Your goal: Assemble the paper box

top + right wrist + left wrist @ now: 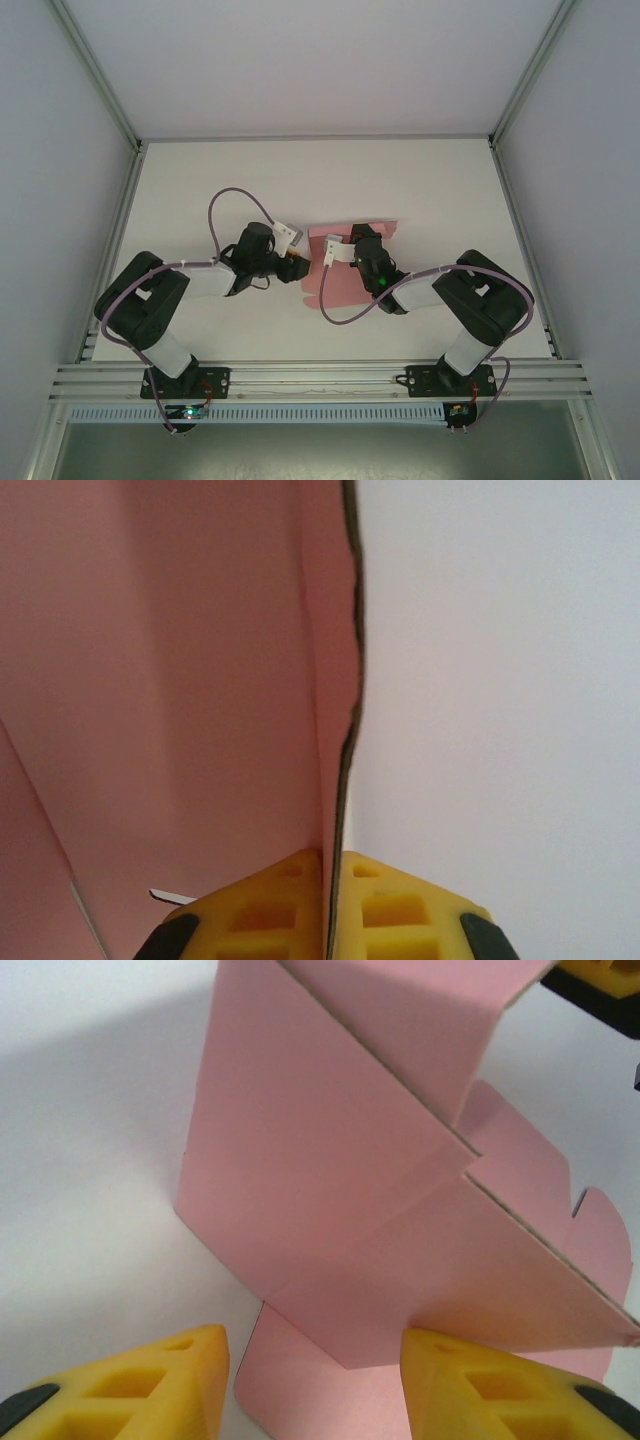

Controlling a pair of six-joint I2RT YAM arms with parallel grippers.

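The pink paper box point(320, 285) lies partly folded at the middle of the table, between my two grippers. In the left wrist view its tall panel point(310, 1160) stands up, and a rounded flap point(300, 1390) lies flat on the table under it. My left gripper point(315, 1345) stands open around the lower corner of that panel. The right finger point(480, 1375) touches the card and the left finger point(160, 1380) stays clear of it. My right gripper point(333, 858) is shut on an upright wall of the paper box point(200, 680), edge-on between its yellow fingers.
The white table point(200, 190) is ringed by an aluminium frame and grey walls. A metal rail point(320, 378) runs along the near edge with both arm bases on it. Purple cables point(235, 195) loop above the arms.
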